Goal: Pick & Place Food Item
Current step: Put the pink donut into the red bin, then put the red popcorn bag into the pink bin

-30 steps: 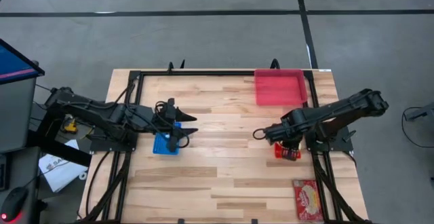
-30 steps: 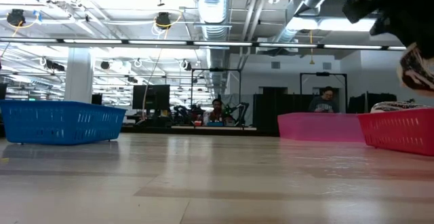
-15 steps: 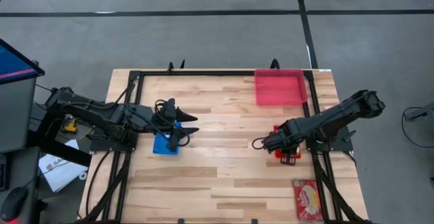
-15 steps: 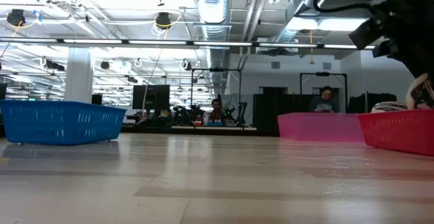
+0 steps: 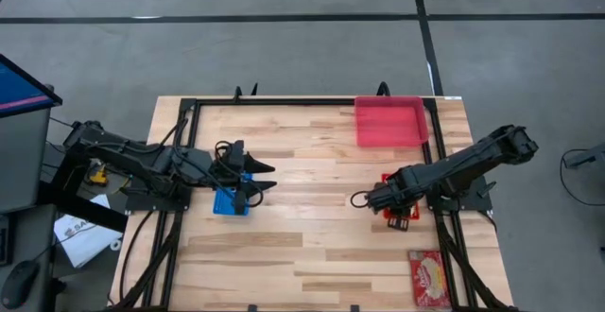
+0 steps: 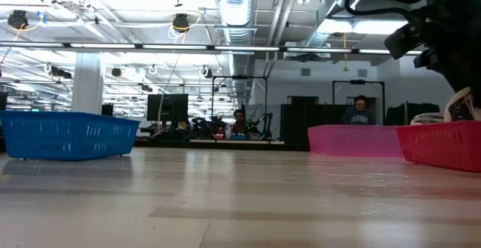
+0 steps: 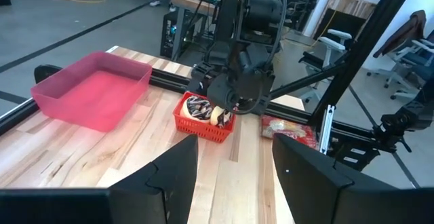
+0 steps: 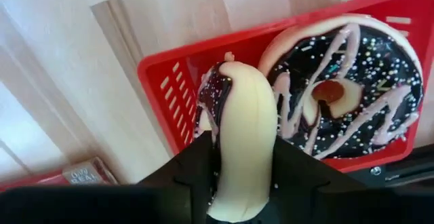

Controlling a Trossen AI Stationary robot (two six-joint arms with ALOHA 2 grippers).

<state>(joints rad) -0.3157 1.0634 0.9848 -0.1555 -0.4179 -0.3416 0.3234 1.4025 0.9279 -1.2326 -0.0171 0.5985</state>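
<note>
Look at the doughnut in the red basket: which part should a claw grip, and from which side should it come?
Grip the doughnut across its ring, one finger in the centre hole and one outside the rim, coming from above. It lies flat, icing up, in the red basket, whose walls probably block a side approach. The pale food item between the right claw's fingers crowds one edge, so take the edge away from it.

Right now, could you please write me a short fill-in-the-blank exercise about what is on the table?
1. The chocolate doughnut lies in a small ____ basket.
2. The right gripper has a pale ____ between its jaws.
3. The left gripper hangs over the ____ basket.
4. The shallow tray at the table's far edge is ____.

Missing words: red; doughnut; blue; pink
</note>
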